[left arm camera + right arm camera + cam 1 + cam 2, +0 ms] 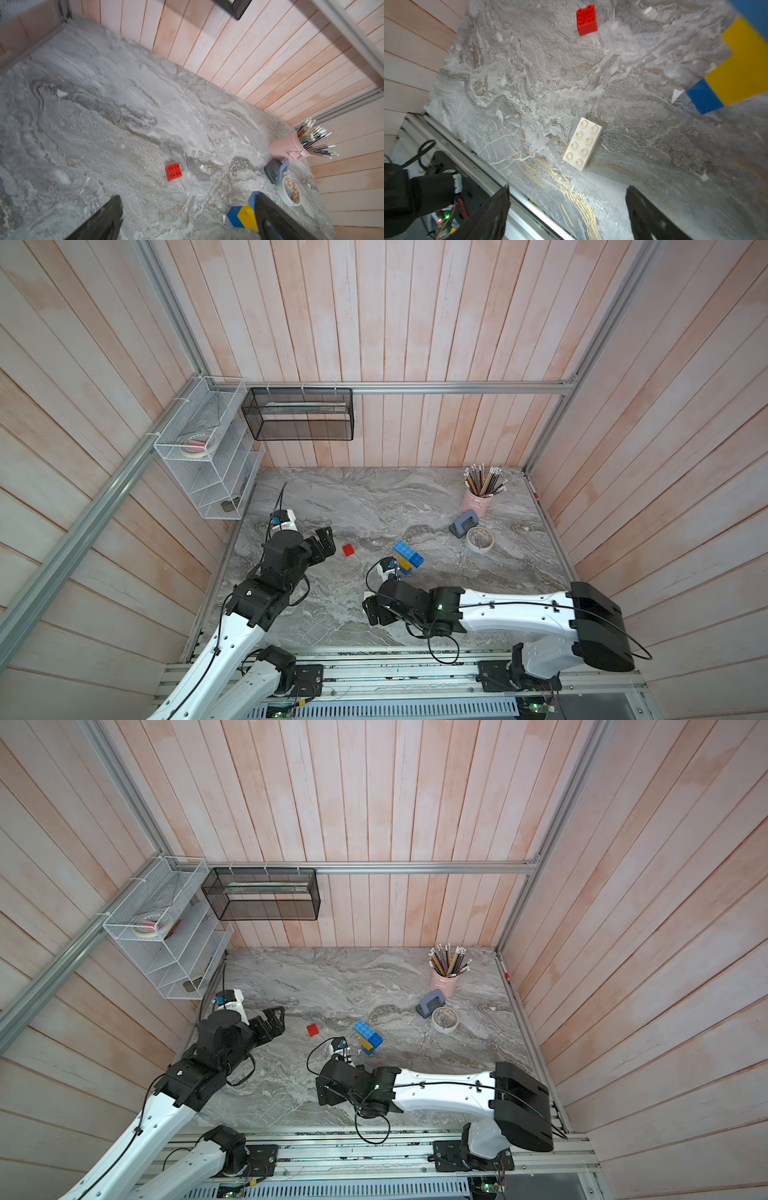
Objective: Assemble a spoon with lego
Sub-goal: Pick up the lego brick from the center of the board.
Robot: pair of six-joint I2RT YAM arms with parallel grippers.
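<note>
The spoon (409,558), a joined stack of blue and yellow lego, stands mid-table in both top views, also (368,1038). It shows at the edge of both wrist views (243,216) (737,72). A loose red brick (349,550) (173,172) (586,20) lies to its left. A white oblong brick (582,143) lies studs up ahead of my right gripper (569,207), which is open and empty; in a top view this gripper (373,609) hangs low near the front. My left gripper (326,544) (188,216) is open, empty, just left of the red brick.
A pink cup of pencils (478,499), a grey hole punch (464,524) and a tape roll (479,539) sit at the back right. A white wire rack (203,472) and a black mesh basket (299,414) hang on the walls. A metal rail (374,672) borders the front.
</note>
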